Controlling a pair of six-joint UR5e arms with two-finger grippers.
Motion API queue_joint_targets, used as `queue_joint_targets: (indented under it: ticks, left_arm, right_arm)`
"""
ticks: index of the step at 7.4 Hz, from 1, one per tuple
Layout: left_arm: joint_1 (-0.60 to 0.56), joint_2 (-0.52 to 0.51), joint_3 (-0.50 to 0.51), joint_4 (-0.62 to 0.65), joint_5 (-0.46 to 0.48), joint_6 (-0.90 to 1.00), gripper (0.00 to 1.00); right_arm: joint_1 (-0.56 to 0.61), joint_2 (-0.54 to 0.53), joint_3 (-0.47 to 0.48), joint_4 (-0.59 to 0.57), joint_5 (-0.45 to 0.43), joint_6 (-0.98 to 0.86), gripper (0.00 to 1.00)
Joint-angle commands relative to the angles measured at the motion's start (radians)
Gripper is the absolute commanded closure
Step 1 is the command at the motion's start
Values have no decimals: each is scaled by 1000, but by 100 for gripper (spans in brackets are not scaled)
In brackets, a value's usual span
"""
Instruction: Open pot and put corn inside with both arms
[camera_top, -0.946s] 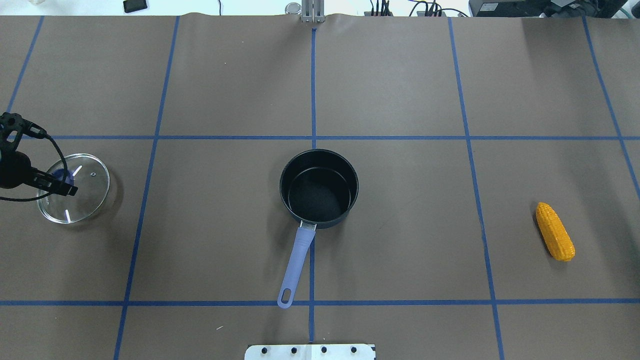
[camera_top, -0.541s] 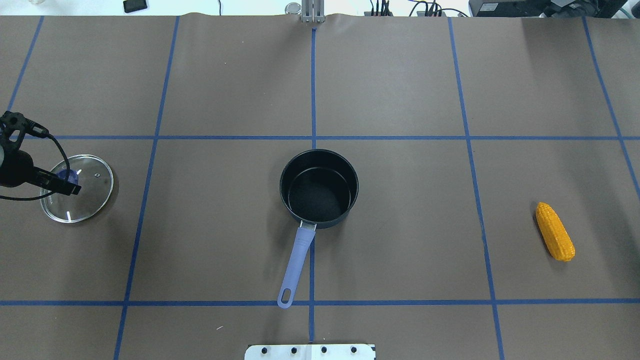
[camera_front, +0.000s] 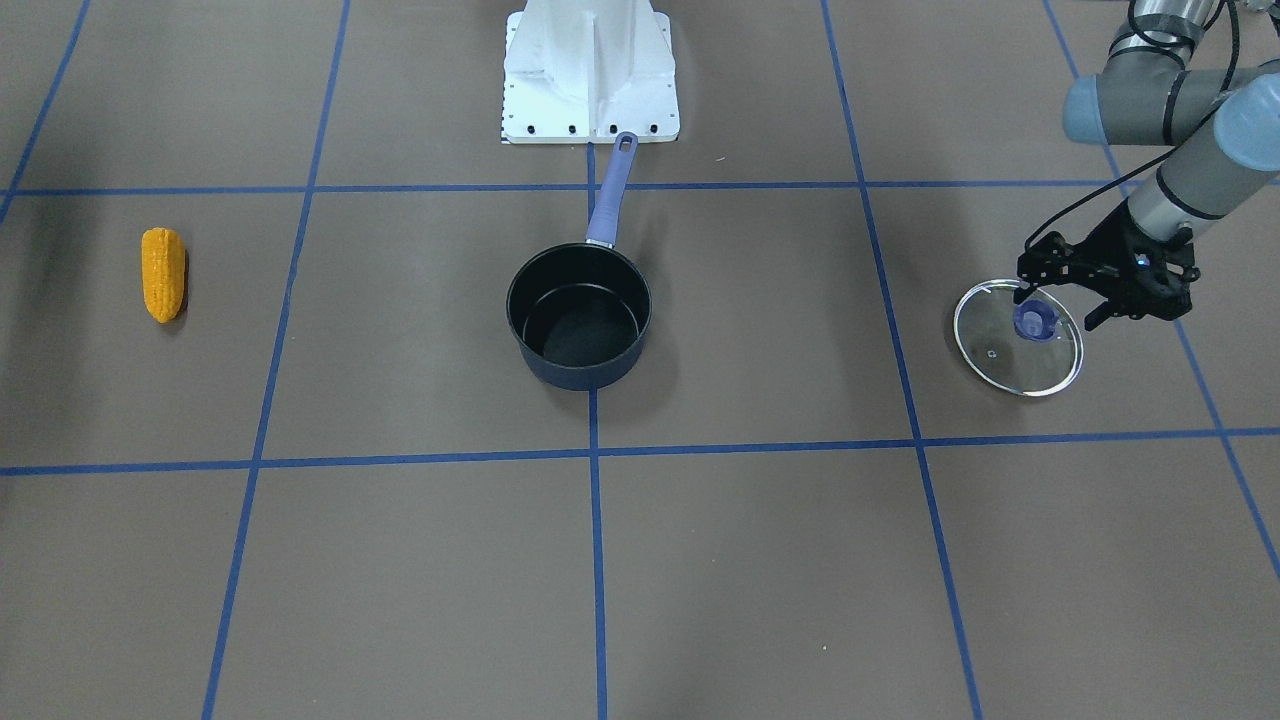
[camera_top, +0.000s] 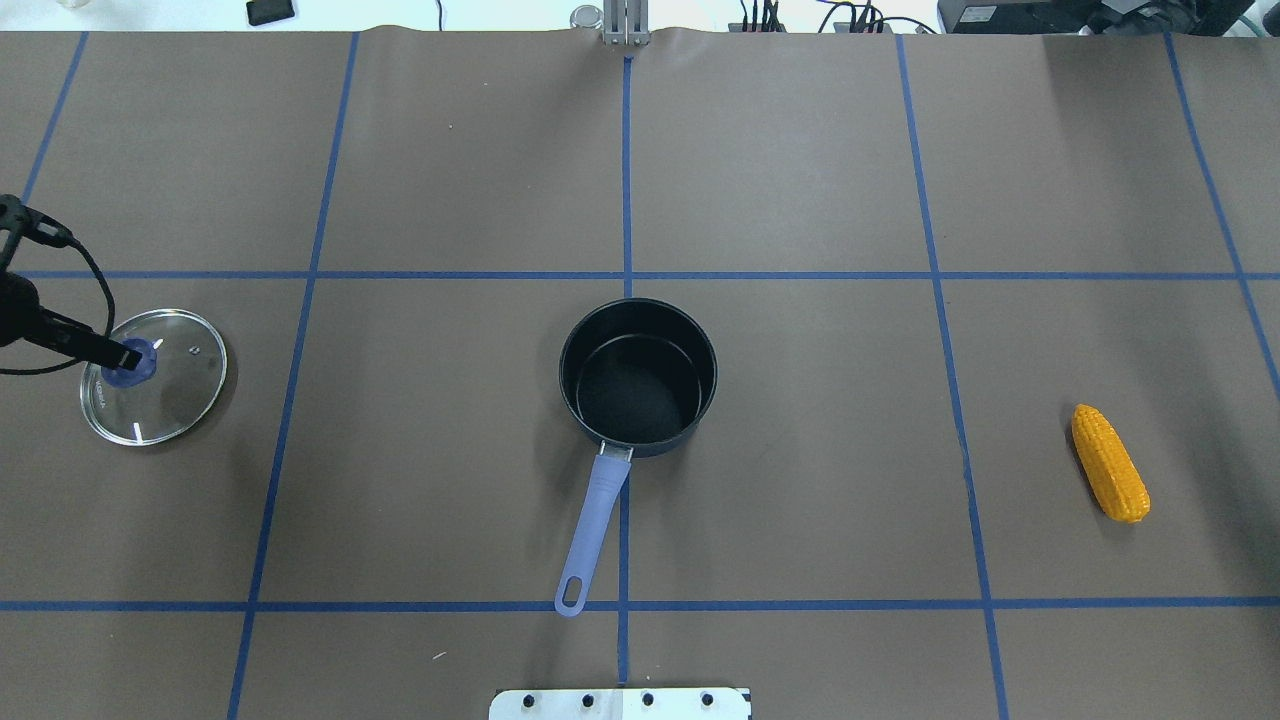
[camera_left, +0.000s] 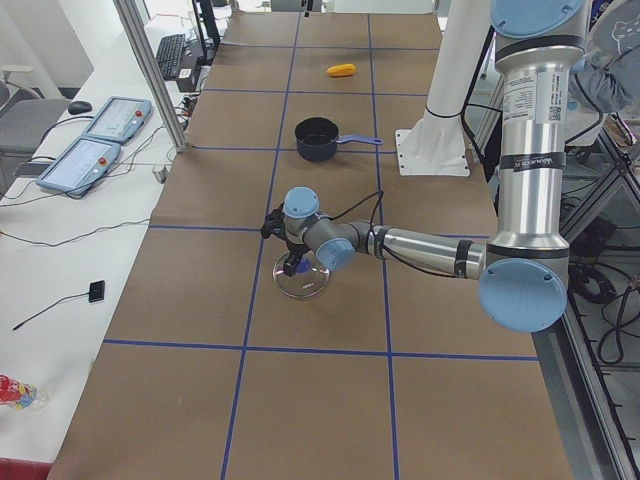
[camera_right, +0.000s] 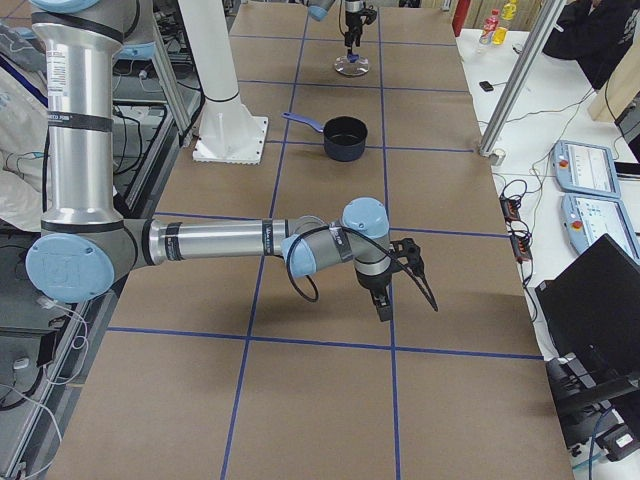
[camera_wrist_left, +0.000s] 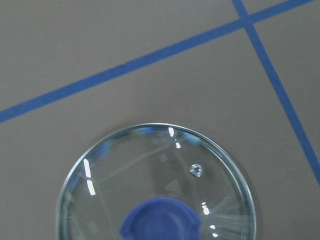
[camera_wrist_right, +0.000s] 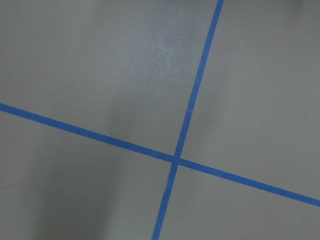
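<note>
The pot (camera_top: 638, 375) stands uncovered at the table's middle, its lavender handle (camera_top: 595, 530) pointing toward the robot's base; it also shows in the front view (camera_front: 578, 315). The corn (camera_top: 1110, 463) lies far right on the table, seen too in the front view (camera_front: 163, 273). The glass lid (camera_top: 170, 395) lies flat at far left. My left gripper (camera_front: 1055, 305) is open, its fingers beside the lid's blue knob (camera_wrist_left: 160, 220). My right gripper (camera_right: 385, 305) shows only in the exterior right view, low over bare table; it is open.
The white base plate (camera_front: 590, 70) sits at the robot's edge just behind the pot handle. Blue tape lines grid the brown table. Control pendants (camera_left: 100, 120) and cables lie on the side bench beyond the table's far edge.
The lid came down flat onto the table and the left gripper let go of its knob, then drew back toward the left edge. Pot and corn have not moved.
</note>
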Motion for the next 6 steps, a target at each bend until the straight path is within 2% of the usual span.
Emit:
queue_joint_targets:
  ticks: [1, 2, 3, 4, 6]
  left_arm:
    - [-194, -59, -1, 242, -29, 276, 2]
    - [-289, -92, 0, 372, -28, 409, 2]
    - [-377, -113, 3, 451, -28, 550, 2]
    - [-464, -113, 32, 453, -25, 588, 2]
    - [-563, -104, 136, 444, -43, 593, 2]
  right_arm:
    - [-108, -8, 103, 7, 6, 245, 0]
    - [-166, -24, 116, 93, -5, 370, 0]
    - [-232, -46, 117, 196, -26, 496, 0]
    - [-300, -66, 129, 244, -61, 586, 0]
    - [-470, -102, 194, 246, -199, 683, 0]
